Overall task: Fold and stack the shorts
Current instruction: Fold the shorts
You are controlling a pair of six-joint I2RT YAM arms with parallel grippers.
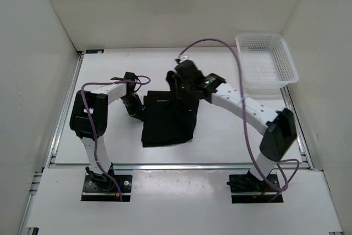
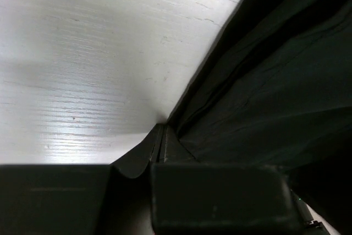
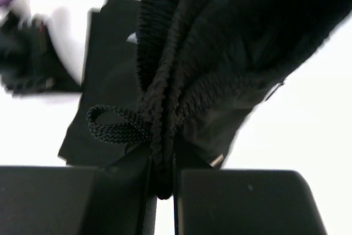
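The black shorts [image 1: 168, 122] lie in the middle of the table, their far end bunched and lifted. My right gripper [image 1: 182, 88] is shut on the gathered elastic waistband [image 3: 165, 81], and a drawstring loop [image 3: 113, 125] hangs to the left of the fingers. In the right wrist view the gripper [image 3: 162, 164] pinches the band between closed jaws. My left gripper [image 1: 135, 111] sits low at the shorts' left edge. In the left wrist view its fingertips [image 2: 161, 136] are pressed together right at the hem of the shorts [image 2: 264, 92], pinching that edge against the table.
A white mesh basket [image 1: 267, 59] stands at the far right corner. White walls enclose the table on three sides. Purple cables loop over both arms. Bare tabletop [image 2: 99, 53] lies left of the shorts.
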